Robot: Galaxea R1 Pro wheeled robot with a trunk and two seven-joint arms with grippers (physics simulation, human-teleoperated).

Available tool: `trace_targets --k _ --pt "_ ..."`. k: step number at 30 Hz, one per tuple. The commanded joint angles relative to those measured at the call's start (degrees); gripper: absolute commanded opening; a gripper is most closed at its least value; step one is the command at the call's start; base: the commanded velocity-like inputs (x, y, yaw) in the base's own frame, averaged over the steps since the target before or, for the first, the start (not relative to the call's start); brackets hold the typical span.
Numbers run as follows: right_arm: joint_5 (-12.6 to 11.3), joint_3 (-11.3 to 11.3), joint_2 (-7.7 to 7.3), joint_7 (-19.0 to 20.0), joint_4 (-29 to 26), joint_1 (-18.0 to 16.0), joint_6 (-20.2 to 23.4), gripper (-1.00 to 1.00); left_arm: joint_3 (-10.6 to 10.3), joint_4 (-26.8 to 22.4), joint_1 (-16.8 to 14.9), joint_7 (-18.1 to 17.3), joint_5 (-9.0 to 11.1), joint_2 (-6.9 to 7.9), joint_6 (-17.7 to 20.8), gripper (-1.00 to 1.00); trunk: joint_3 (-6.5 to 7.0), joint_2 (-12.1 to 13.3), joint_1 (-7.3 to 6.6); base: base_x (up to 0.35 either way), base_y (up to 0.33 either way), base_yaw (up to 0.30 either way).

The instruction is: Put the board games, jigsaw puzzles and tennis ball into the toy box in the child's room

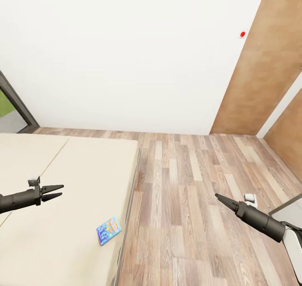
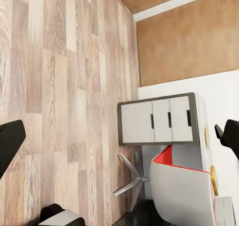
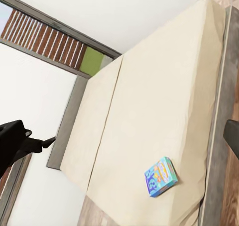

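Here's one board game (image 1: 108, 230), a bright blue box lying flat on the beige bed (image 1: 84, 185), down in the lower left of the head view and right by the mattress's near edge beside the wood floor (image 1: 188, 202). It sits skewed, its long axis running from lower left to upper right in the frame, printed face up. The right wrist view catches the same box (image 3: 161, 176) close to the bed's corner, nothing touching it. Now the left gripper (image 1: 53, 192), at the left edge of the head view, hovers above the bedcover with its two dark fingers spread wide open, a broad gap between the tips, nothing held. Over at the lower right, the right gripper (image 1: 220, 198) hangs above the floorboards, fingers drawn to a single point in this view, and empty; it sits well apart from the box. The left wrist view looks past its spread fingertips (image 2: 10, 144) at a grey cabinet (image 2: 159, 119) and a red-trimmed chair (image 2: 181, 191).
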Motion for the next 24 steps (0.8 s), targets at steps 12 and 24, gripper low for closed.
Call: trace_targets --k 12,24 --pt "-0.11 0.03 0.0 0.12 0.0 -0.04 0.27 1.0 0.06 -0.21 2.18 -3.05 -0.03 -0.02 0.55 1.0 1.04 -0.1 0.03 0.0 0.0 0.0" --pt "-0.18 -0.04 0.0 0.33 0.63 -0.04 0.27 1.0 0.23 -2.05 3.2 -3.05 0.31 0.19 1.48 1.0 2.18 -0.1 0.03 0.0 0.0 0.0"
